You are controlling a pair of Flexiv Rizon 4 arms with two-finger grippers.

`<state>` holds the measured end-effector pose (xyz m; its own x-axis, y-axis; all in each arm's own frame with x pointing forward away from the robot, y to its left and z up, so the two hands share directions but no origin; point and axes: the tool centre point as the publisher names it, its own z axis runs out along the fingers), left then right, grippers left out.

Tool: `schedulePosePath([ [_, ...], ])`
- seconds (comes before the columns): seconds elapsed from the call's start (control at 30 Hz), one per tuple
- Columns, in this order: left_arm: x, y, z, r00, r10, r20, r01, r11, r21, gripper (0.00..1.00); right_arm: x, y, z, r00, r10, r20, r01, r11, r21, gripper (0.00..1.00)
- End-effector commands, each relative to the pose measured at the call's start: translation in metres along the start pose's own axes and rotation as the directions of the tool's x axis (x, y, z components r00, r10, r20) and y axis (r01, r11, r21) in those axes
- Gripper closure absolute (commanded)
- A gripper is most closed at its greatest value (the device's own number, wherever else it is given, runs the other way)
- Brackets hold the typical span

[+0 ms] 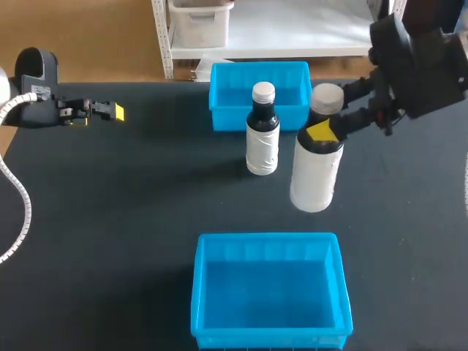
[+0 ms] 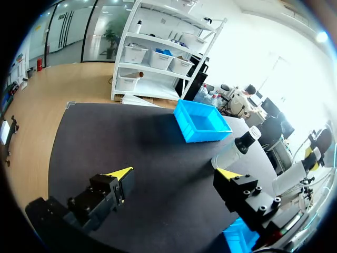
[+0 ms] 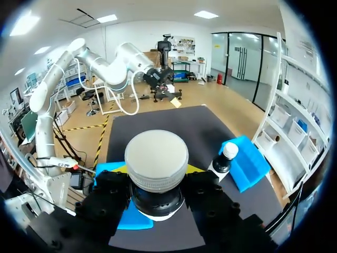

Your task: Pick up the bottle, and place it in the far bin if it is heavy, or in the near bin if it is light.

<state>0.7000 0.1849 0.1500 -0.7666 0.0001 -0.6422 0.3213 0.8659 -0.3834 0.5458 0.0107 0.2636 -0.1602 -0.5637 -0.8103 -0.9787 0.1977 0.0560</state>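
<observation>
The right fingers [image 1: 320,131] are pinching the large bottle [image 1: 316,175] by its dark neck, just under the broad pale cap; the bottle is sitting over the tabletop [image 1: 124,219] between the far bin [image 1: 216,95] and the near bin [image 1: 272,292], just beside the smaller bottle [image 1: 262,142]; I am not managing to tell whether its base is clearing the surface; judging this as the weighing lift, a slow, straight rise is looking like the best way, keeping the body plumb so the load is reading cleanly and the smooth neck is not sliding through the pinch; the cap's wider edge is probably acting as a stop above the fingers; the body is looking like a white, smooth-wrapped cylinder, tall and gripped high, so it is liable to be swinging; both bins are looking like rigid blue plastic with open tops; the left fingers [image 1: 117,112] are standing spread, well apart from everything.
</observation>
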Motion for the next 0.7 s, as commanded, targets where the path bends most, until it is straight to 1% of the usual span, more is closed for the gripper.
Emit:
schedulePosePath([
  [0.03, 0.000, 0.000, 0.000, 1.000, 0.000, 0.000, 0.000, 1.000, 0.000, 0.00, -0.007, 0.012, 0.002, 1.000, -0.007, 0.000, 0.007, 1.000, -0.019, 1.00],
  [0.3, 0.000, 0.000, 0.000, 1.000, 0.000, 0.000, 0.000, 1.000, 0.000, 0.00, -0.014, 0.040, 0.014, 1.000, -0.023, 0.020, 0.025, 0.997, -0.078, 1.00],
  [0.7, 0.000, 0.000, 0.000, 1.000, 0.000, 0.000, 0.000, 1.000, 0.000, 0.00, -0.010, 0.070, 0.040, 0.998, -0.058, 0.036, 0.063, 0.987, -0.150, 1.00],
])
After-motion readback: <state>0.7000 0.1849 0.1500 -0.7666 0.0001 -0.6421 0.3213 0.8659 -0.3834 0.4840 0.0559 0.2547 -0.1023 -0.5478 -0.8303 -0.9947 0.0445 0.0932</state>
